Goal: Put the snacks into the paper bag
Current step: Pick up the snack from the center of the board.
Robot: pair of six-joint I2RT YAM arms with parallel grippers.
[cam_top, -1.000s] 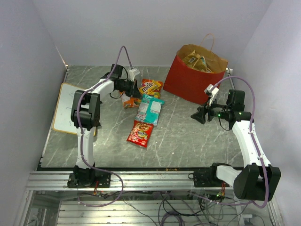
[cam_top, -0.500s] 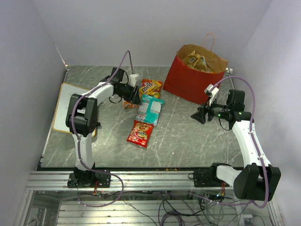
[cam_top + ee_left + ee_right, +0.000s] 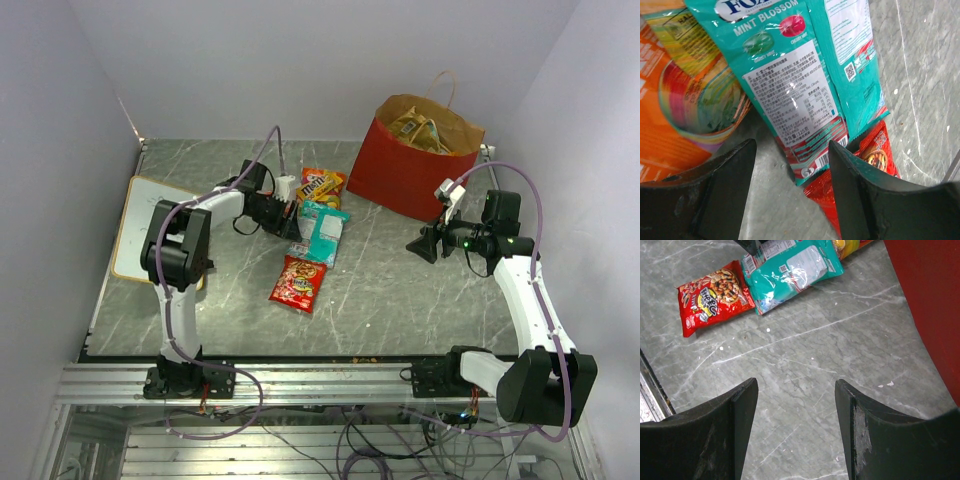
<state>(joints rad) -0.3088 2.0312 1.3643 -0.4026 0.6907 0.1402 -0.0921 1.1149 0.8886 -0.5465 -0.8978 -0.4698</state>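
Up near the table's middle, left gripper [image 3: 792,146] sits low with its fingers spread and nothing gripped. Teal pack [image 3: 805,85] lies right ahead, with its bottom end poking into the gap between them. Orange pack [image 3: 665,115] is just beside one finger and red pack [image 3: 860,170] is by the other. Can't tell if anything's actually touching. Right gripper [image 3: 795,385] is spread wide too, hovering over bare table [image 3: 805,345], well apart from those packs. Bag [image 3: 395,175] stands just beside it with packets [image 3: 420,130] inside.
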